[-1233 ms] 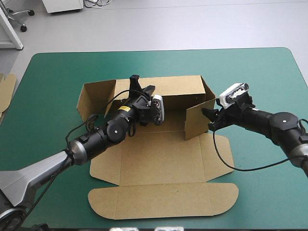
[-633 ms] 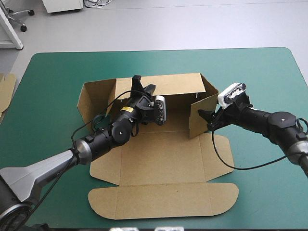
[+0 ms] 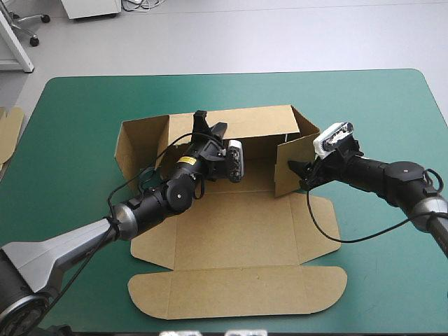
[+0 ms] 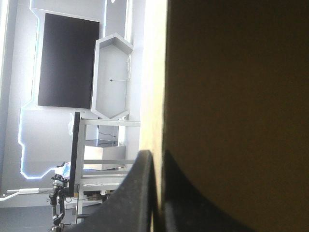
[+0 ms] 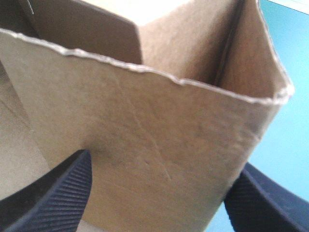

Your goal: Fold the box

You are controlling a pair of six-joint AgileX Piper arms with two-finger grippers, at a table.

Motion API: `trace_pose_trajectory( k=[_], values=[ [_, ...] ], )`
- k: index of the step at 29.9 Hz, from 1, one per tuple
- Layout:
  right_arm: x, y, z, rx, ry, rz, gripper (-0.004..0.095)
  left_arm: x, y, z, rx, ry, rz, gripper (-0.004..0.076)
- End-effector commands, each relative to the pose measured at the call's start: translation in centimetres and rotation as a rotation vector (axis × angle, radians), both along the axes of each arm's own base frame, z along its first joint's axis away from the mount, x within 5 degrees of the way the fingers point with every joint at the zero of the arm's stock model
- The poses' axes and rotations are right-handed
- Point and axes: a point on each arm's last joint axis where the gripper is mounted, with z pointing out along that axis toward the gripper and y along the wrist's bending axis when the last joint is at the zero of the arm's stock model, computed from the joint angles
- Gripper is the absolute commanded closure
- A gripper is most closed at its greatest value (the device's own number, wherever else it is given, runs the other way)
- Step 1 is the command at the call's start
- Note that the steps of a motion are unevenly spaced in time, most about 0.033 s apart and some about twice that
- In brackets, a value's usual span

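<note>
The brown box (image 3: 231, 224) lies in the middle of the teal-green table, its back wall (image 3: 259, 126) raised and its lid flap (image 3: 238, 290) flat toward the near edge. My left gripper (image 3: 203, 120) sits on top of the back wall. In the left wrist view it (image 4: 157, 157) is shut on the wall's pale edge (image 4: 154, 72). The right side flap (image 3: 290, 168) stands upright. My right gripper (image 3: 302, 171) is against its outer side. In the right wrist view the black fingers (image 5: 58, 193) stand wide apart, open, with the flap (image 5: 154, 135) broad between them.
A left side flap (image 3: 140, 143) stands up at the box's far left corner. An edge of more brown board (image 3: 10, 129) shows at the table's left edge. Bare teal-green cover (image 3: 392, 112) stretches to the right and far side of the box.
The right side flap has swung a little to the right and away, and the right gripper has come down a little. The left gripper has crept slightly along the back wall.
</note>
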Motion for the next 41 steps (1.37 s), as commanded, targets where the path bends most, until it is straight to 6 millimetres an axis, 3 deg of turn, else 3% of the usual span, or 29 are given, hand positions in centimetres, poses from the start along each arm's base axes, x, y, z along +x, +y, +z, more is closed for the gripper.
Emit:
trace_pose_trajectory(
  k=[1,5,12,25,29,41],
  values=[
    [0.1,0.1,2.2,0.049,-0.070,-0.005,0.0266,-0.6,-0.4,1.4,-0.033,-0.013,-0.028,0.0738],
    [0.9,-0.1,2.1,0.051,-0.105,-0.050,0.0276,-0.6,-0.4,1.3,-0.030,-0.014,-0.031,0.0738],
    [1.5,1.0,1.7,0.184,-0.031,0.028,0.0293,-0.6,-0.4,1.3,-0.030,-0.014,-0.031,0.0738],
    [1.1,2.2,0.9,0.090,0.011,0.040,0.0358,-1.3,-1.3,1.2,-0.030,-0.006,-0.063,0.0738],
    [1.2,2.2,1.1,0.119,0.011,0.025,0.0358,-1.0,-1.6,0.6,-0.050,0.017,-0.034,0.0737],
    [2.6,1.9,2.9,0.143,-0.054,-0.113,0.0358,-0.4,-1.8,1.5,-0.094,-0.010,0.007,0.0737]
  ],
)
